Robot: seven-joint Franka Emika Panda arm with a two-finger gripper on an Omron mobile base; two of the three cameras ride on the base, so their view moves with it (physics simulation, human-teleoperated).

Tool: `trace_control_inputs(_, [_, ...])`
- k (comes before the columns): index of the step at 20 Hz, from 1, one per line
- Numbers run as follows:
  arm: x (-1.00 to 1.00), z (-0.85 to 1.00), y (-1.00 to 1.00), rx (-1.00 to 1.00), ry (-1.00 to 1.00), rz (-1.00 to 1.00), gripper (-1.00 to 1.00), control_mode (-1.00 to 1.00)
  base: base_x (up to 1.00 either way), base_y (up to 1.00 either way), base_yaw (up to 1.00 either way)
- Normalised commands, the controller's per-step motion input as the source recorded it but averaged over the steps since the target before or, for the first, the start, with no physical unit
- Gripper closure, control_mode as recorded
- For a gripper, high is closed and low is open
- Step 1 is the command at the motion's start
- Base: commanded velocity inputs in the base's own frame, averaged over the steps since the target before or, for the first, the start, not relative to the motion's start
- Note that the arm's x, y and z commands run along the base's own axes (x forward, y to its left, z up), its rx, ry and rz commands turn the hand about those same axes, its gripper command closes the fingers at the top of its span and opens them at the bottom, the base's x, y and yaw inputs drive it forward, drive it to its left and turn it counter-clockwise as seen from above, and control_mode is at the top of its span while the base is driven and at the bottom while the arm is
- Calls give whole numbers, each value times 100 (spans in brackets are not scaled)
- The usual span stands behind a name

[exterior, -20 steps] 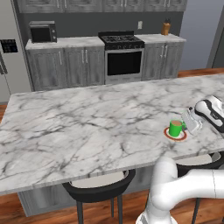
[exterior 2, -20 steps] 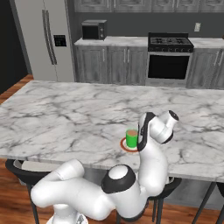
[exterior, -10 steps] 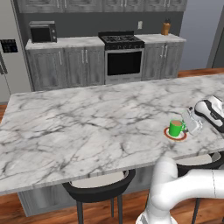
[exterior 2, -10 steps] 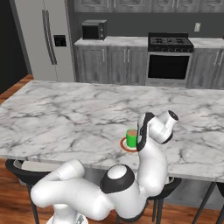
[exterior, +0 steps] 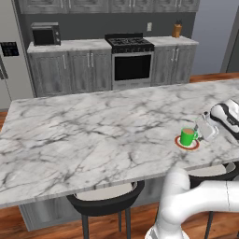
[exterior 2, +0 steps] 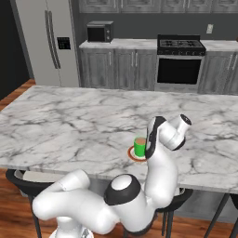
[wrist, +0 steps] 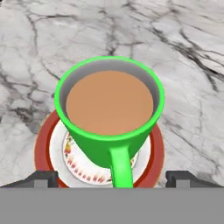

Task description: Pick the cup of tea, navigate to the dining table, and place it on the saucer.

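On saucer (wrist: 148, 162), cup of tea (wrist: 109, 109) upright, handle toward fingers (wrist: 43, 178)

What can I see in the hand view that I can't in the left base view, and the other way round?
The hand view alone gives a close look down into the cup of tea: the brown liquid, the handle pointing toward the camera, and a red pattern on the white centre of the saucer.

The left base view alone takes in the kitchen behind: the stove, the microwave and a stool under the table.

Both show the green cup standing on the red-rimmed saucer on the marble dining table, with the open gripper just beside it.
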Motion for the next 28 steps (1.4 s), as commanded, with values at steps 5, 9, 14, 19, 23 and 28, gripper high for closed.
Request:
trace_control_inputs(5, [-50,63,-4,0,0,0,-100,-100,0,0,0])
trace_control_inputs(9, [-73,70,-1,0,0,0,-100,-100,0,0,0])
trace_control_inputs(14, [-100,69,34,0,-1,-1,-100,-100,0,0,0])
trace_control_inputs(19, [-100,36,55,0,0,-13,-100,-100,0,0,0])
trace_control_inputs(23, [-100,32,89,-1,0,-18,-100,-100,0,0,0])
trace_control_inputs(28, [-100,22,96,-2,0,-16,-100,-100,0,0,0])
